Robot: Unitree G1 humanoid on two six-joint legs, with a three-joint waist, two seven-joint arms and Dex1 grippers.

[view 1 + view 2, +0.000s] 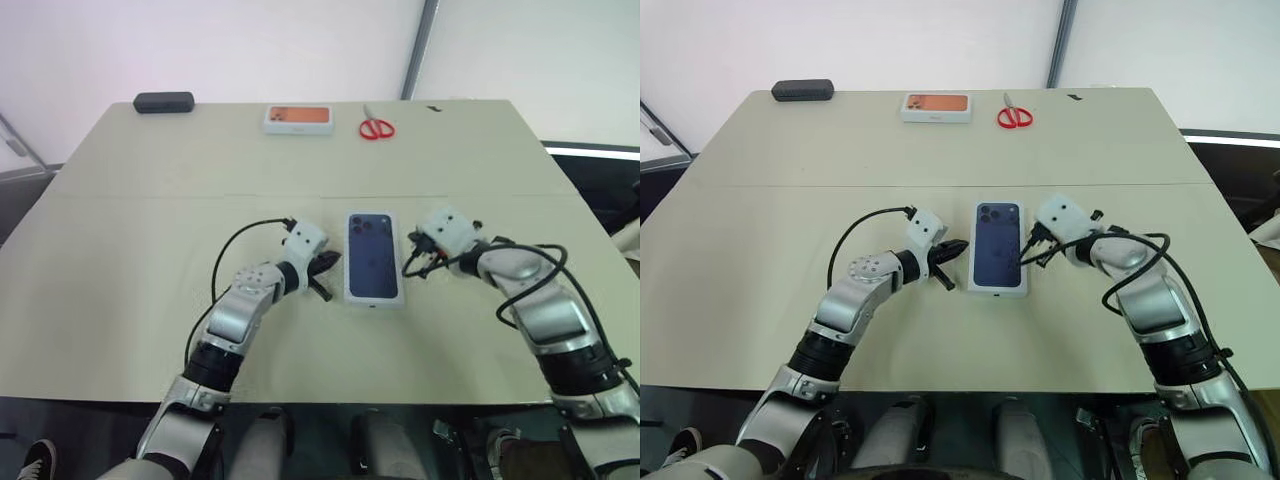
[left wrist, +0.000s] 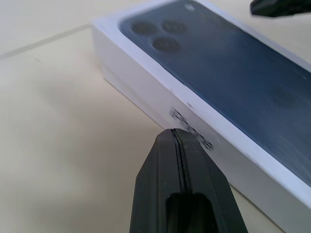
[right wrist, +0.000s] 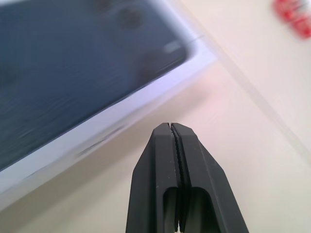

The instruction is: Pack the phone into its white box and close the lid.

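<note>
The lid (image 1: 373,256), white with a dark blue phone back printed on it, lies flat at the table's middle and covers the white box. No strip of the box's side (image 2: 119,82) shows under the lid's rim. The phone is hidden. My left gripper (image 1: 325,272) is shut and empty, its tip (image 2: 175,132) just off the lid's left long side. My right gripper (image 1: 1026,256) is also shut and empty. Its tip (image 3: 170,125) is close to the lid's right long side, and I cannot tell whether it touches.
At the table's far edge lie a white box with an orange picture (image 1: 298,119), red scissors (image 1: 377,128) and a black case (image 1: 164,102). A seam (image 1: 150,196) crosses the tabletop beyond the lid.
</note>
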